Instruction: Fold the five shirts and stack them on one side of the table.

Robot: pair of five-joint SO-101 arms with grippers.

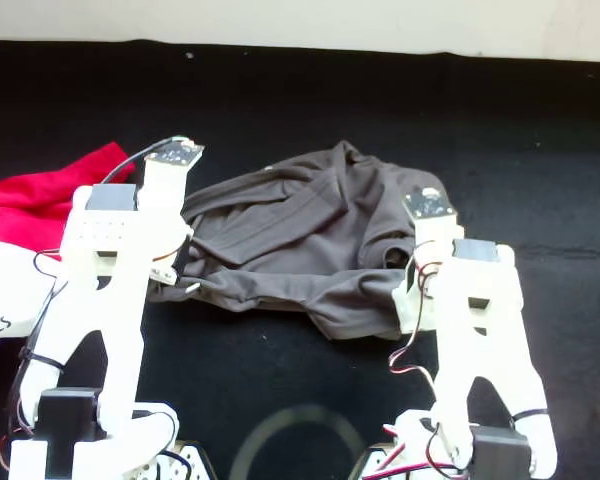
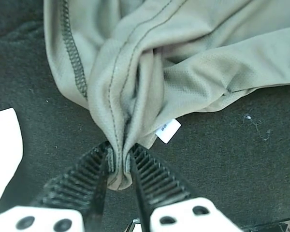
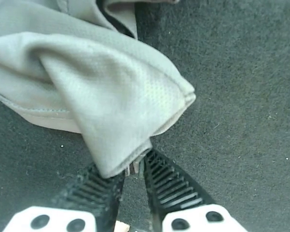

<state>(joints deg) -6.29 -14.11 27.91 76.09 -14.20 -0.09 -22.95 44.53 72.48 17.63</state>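
At ctr of black felt table (image 1: 380, 100): crumpled grey-brown mesh shirt (image 1: 310, 235), btwn both arms. left gripper (image 2: 120, 158) clamped on its L edge, right gripper (image 3: 135, 165) on its R front corner. Far L: red cloth shirt (image 1: 40, 195), behind white printed shirt (image 1: 5, 290).

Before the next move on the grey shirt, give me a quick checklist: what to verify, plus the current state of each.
1. Left gripper shut on the grey shirt: ok, the fabric is pinched beside a white label.
2. Right gripper shut on the shirt: ok, a folded corner is pinched.
3. Shirt lying flat: not ok, it is bunched and creased between the arms.
4. Red shirt apart from the grey one: cannot tell, the left arm hides the gap.
5. Number of layers in each grip: cannot tell.
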